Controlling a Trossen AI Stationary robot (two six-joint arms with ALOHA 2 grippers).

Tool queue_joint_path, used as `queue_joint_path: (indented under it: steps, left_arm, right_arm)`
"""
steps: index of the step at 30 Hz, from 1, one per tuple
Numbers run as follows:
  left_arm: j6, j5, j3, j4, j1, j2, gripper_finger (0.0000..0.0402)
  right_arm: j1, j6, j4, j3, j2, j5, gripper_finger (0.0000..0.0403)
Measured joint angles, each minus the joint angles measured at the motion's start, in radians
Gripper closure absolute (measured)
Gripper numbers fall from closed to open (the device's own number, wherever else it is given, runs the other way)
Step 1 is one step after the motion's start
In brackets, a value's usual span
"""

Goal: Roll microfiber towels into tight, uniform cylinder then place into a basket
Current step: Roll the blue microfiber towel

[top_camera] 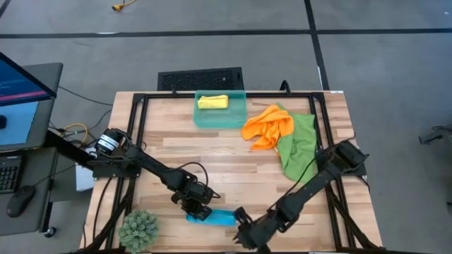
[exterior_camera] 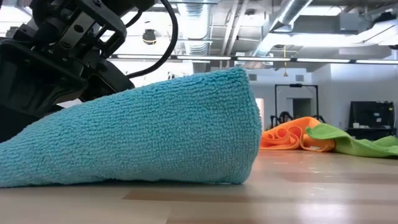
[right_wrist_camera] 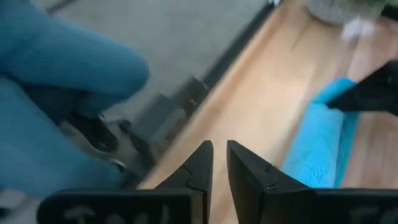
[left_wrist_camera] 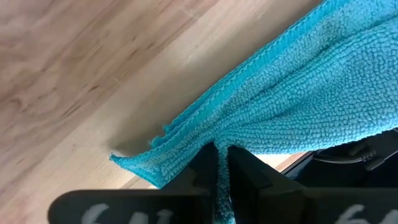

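We have the blue towel lying as a loose roll near the front edge of the table, with our left claw closed on one end of it; the left wrist view shows the two fingers pinching a fold of the terry edge between them. Our right claw sits just beside the roll's other end, apart from it, jaws nearly together with only a narrow gap and nothing between them.

The yellow towel already lies rolled in the basket at the far side of the table. The orange towel and the green towel lie crumpled and overlapping to the right of the basket, not yet rolled.

We judge the blue cloth to be light, soft and limp, with a grippy pile. In the low view the roll is thick at one end and tapers flat toward the left claw, so it is neither tight nor uniform. A pinch on one end alone will probably let the layers sag and unwind when lifted. We would take hold across the thick middle, or at both ends at once, catching the loose outer edge under the fingers so the roll stays wound.

A small green plant stands at the front left corner, near the left arm.
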Motion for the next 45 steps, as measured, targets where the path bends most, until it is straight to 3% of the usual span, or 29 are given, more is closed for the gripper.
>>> queue_joint_path:
  steps: [12, 22, 30, 38, 45]
  left_arm:
    - [-0.002, 0.008, 0.000, 0.001, 0.000, 0.001, 0.0390]
    - [0.006, 0.010, 0.000, 0.002, -0.001, 0.001, 0.0390]
    - [0.015, 0.011, -0.001, 0.006, -0.005, 0.001, 0.0390]
    - [0.089, -0.005, -0.001, 0.012, -0.006, 0.001, 0.0390]
    - [0.185, -0.043, -0.002, 0.034, -0.021, 0.001, 0.0353]
  right_arm:
    - [-0.113, 0.090, 0.009, -0.020, 0.046, 0.001, 0.0335]
    - [-0.122, 0.145, 0.033, -0.029, 0.106, 0.009, 0.0335]
    - [-0.163, 0.303, -0.065, -0.032, 0.139, 0.045, 0.0335]
    - [-0.172, 0.338, -0.071, -0.032, 0.142, 0.042, 0.0335]
    - [-0.172, 0.363, -0.072, -0.032, 0.143, 0.042, 0.0335]
